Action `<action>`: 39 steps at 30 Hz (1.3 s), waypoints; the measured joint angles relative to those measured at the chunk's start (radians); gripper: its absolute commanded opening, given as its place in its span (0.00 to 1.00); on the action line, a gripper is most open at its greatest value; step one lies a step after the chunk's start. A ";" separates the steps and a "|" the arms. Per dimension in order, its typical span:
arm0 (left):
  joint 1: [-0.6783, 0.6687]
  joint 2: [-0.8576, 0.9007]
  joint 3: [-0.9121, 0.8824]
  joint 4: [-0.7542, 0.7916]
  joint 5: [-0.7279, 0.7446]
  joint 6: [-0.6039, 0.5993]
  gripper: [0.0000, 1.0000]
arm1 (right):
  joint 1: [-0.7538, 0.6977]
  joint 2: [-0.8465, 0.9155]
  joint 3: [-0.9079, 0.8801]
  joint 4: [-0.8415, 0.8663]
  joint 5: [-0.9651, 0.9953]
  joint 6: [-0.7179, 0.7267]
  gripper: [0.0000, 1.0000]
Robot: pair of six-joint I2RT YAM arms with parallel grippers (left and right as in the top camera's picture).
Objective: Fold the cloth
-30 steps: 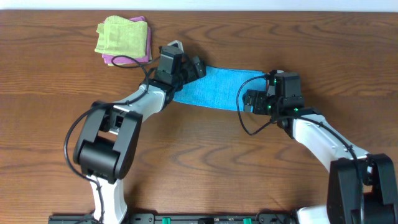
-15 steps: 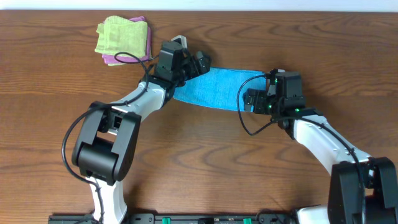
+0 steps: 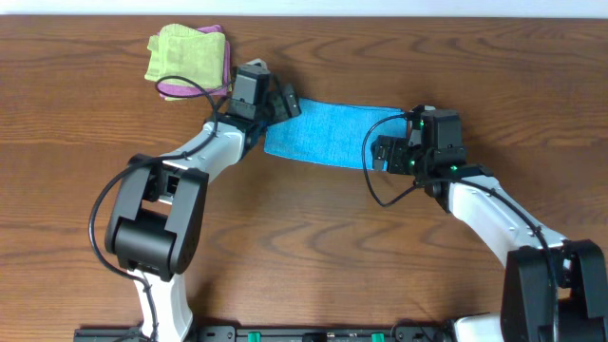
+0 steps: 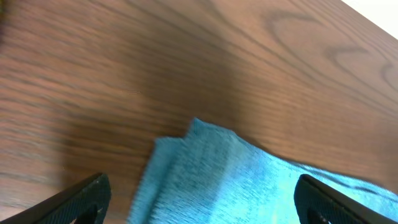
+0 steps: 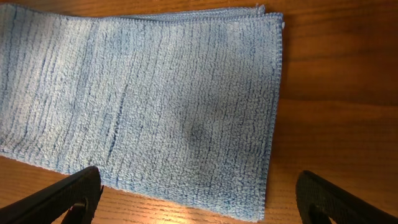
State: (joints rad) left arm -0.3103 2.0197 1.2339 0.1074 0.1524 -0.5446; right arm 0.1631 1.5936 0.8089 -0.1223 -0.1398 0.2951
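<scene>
The sky-blue cloth [image 3: 323,133] lies flat on the table as a long folded strip between the two arms. My left gripper [image 3: 285,103] is open over its left end, and the left wrist view shows the cloth's layered corner [image 4: 205,162] between the wide-spread fingers [image 4: 199,208]. My right gripper [image 3: 378,152] is open over the right end. The right wrist view shows the cloth's edge and corner [image 5: 186,112] between the spread fingers [image 5: 199,199]. Neither gripper holds anything.
A light green folded cloth [image 3: 185,55] lies on a pink/purple folded cloth [image 3: 195,87] at the back left, close to my left arm. The wooden table [image 3: 313,247] extends toward the front.
My left gripper has drawn back left, still over the cloth's left end, which now lies flat. The right arm has not moved.
</scene>
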 measured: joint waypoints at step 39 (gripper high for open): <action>-0.071 0.020 0.167 -0.417 0.084 0.153 0.06 | 0.000 0.000 0.000 -0.043 0.039 0.000 0.99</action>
State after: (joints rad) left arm -0.3809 2.0396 1.4010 -0.3099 0.2359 -0.3916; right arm 0.1631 1.5936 0.8089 -0.1650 -0.1005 0.2951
